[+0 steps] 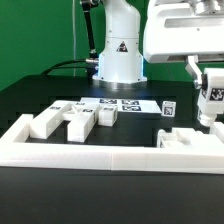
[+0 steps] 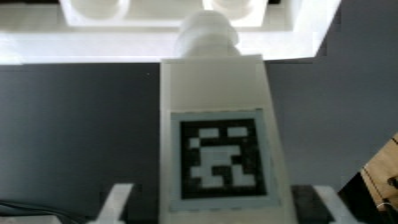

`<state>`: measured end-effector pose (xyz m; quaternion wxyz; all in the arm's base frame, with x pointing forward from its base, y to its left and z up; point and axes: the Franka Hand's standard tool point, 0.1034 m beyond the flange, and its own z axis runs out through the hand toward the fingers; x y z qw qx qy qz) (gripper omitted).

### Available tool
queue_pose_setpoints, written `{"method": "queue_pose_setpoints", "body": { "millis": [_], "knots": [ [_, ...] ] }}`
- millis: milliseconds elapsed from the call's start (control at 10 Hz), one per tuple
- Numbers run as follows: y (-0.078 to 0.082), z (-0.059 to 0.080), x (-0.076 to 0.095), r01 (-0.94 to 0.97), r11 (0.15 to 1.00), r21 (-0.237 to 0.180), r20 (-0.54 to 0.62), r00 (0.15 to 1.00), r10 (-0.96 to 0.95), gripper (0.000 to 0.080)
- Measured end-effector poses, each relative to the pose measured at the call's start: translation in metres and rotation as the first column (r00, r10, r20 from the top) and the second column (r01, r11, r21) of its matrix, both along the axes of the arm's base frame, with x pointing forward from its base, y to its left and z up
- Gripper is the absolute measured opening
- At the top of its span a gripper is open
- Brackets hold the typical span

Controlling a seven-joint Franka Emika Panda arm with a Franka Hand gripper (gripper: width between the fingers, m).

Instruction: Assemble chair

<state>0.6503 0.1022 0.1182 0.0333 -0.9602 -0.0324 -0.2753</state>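
My gripper [image 2: 221, 206] is shut on a long white chair leg [image 2: 214, 110]. The leg carries a black-and-white tag and its rounded far end points at a white part [image 2: 107, 30] beyond it. In the exterior view the gripper [image 1: 209, 108] hangs at the right with the tagged leg [image 1: 212, 96] in it. It is just above a flat white chair part [image 1: 186, 141] that lies by the border wall. More loose chair parts [image 1: 76, 122] lie at the exterior view's left. I cannot tell whether the leg touches the part below it.
A long low white border wall [image 1: 100, 157] runs along the front and turns back at both ends. The marker board [image 1: 122, 103] lies in the middle, in front of the robot base [image 1: 118, 60]. The table is black.
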Motion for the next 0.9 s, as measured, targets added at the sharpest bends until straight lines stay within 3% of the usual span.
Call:
{"method": "queue_pose_setpoints", "body": {
  "millis": [500,700,900],
  "knots": [
    [0.002,-0.005,0.002,-0.022,1.000,-0.013,0.002,1.000,0.022,0.0290],
    [-0.001,-0.021,0.004,-0.054,0.998,-0.038,0.000,0.999,0.054,0.0291],
    [0.006,-0.027,0.002,-0.062,0.997,-0.037,-0.007,0.998,0.062,0.0291]
  ]
}}
